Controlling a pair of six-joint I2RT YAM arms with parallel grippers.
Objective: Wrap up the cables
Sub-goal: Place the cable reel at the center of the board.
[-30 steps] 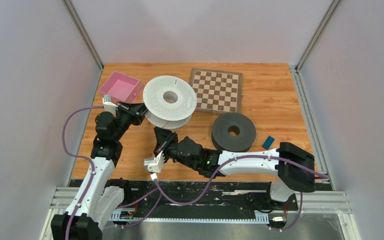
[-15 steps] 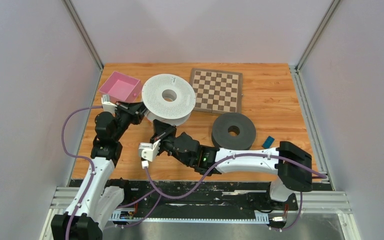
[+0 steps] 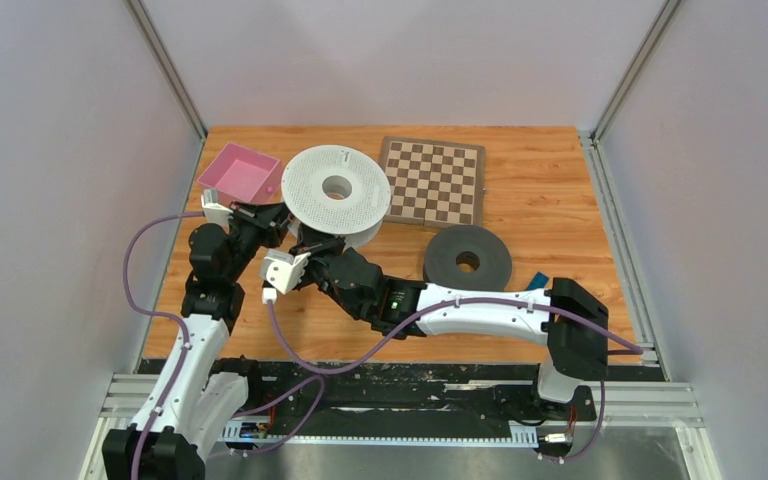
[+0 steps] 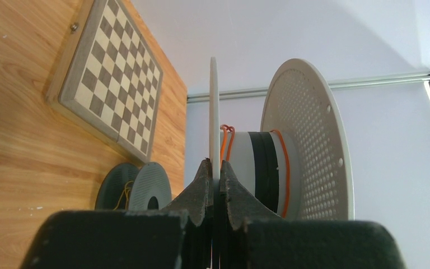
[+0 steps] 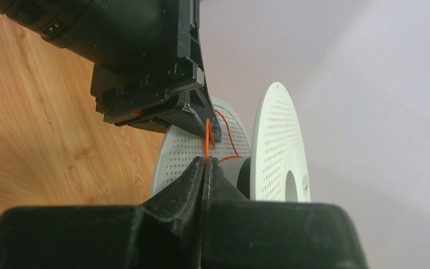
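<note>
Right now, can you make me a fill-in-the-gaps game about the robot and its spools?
The perforated spool pinched at its rim by the left gripper is coloured ____.
The thin cable held in the shut right gripper is coloured ____.
In the top view, the pink bin sits to the ____ of the perforated spool.
The dark grey spool lies ____ on the table.
Missing words: white, orange, left, flat.

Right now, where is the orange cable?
In the right wrist view, the orange cable is pinched in the right gripper and runs to the core of the white spool, left of the chessboard.
</note>
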